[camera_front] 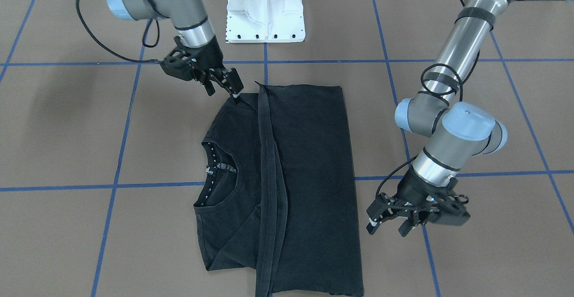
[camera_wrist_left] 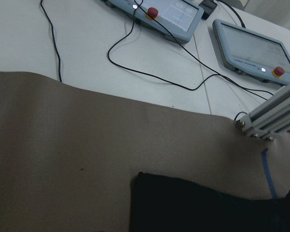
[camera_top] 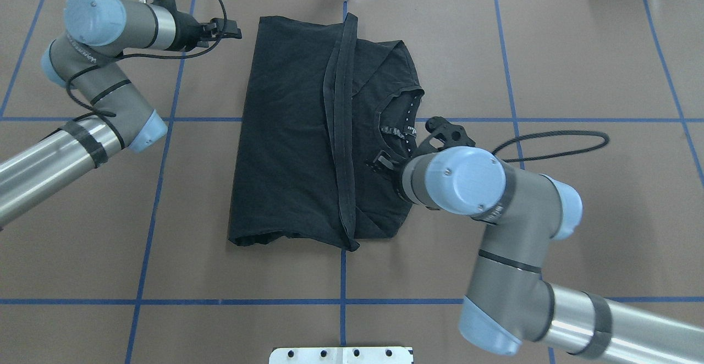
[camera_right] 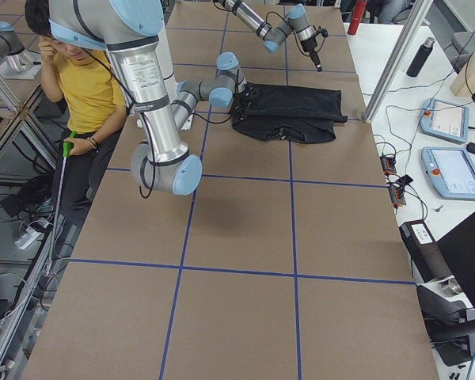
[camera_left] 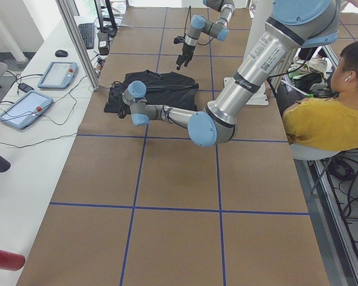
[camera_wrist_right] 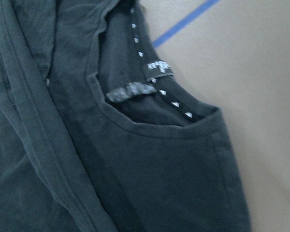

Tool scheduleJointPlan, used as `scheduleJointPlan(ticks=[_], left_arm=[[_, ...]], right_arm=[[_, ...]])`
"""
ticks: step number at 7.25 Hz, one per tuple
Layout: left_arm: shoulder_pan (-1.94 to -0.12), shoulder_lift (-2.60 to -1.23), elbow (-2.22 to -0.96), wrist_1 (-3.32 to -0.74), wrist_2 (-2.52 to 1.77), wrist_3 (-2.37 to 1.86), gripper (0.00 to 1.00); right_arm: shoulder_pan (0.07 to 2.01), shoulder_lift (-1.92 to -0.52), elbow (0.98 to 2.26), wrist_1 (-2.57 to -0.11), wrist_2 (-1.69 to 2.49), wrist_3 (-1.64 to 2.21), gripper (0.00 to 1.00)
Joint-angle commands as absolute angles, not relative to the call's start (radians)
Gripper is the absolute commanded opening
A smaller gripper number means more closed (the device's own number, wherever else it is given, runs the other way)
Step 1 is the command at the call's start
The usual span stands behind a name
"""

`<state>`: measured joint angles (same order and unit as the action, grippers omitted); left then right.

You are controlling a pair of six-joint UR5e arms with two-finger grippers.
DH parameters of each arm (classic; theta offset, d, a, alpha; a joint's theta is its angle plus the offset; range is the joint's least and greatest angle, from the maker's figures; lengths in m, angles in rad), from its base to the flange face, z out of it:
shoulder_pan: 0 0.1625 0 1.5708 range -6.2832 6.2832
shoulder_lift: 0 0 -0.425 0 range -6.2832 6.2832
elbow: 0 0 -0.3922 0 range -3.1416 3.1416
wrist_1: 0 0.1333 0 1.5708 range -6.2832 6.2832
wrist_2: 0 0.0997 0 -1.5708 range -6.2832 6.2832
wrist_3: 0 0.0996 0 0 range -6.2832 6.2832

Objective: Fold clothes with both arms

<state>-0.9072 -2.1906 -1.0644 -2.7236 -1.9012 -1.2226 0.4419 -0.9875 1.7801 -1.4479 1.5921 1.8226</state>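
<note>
One black T-shirt (camera_front: 309, 176) lies flat at the middle of the brown counter (camera_front: 67, 131). One side is folded inward, so a seamed edge runs down its length, and the collar (camera_front: 210, 153) with its label faces up. Two arms flank it. The right arm (camera_front: 179, 5) extends over the shoulder end, and in the overhead view its wrist hides part of the cloth beside the collar. The right tool (camera_front: 222, 90) has its fingers spread, with one fingertip (camera_front: 235, 93) at the shirt's corner. The left arm (camera_front: 462, 50) holds the left tool (camera_front: 388, 227) just beside the folded long edge, fingers apart and gripping nothing. One white pedestal (camera_front: 265, 14) stands at the robot's edge of the counter. Past the counter's end lie a teach pendant (camera_wrist_left: 253, 48) and a second pendant (camera_wrist_left: 159, 12), near one aluminium post (camera_left: 77, 42). One seated person (camera_left: 322, 119) in yellow sits beside the robot.
</note>
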Motion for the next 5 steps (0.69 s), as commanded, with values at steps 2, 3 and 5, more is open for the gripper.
scheduleJointPlan(ticks=[2,3,5], left_arm=[[-0.908,-1.996,-1.224,-2.732,-1.922,-1.221,0.99],[-0.907,-1.982,-1.224,-2.734,-1.921,-1.22,1.0],[-0.905,-1.979,-1.221,-2.735,-1.916,-1.219,1.0]], right_arm=[[0.512,-0.622,1.39,-1.562,1.598,1.511,0.95],[0.515,-0.567,1.297,-1.562,1.603,1.406,0.93],[0.523,-0.513,1.15,-1.562,1.603,1.138,0.92]])
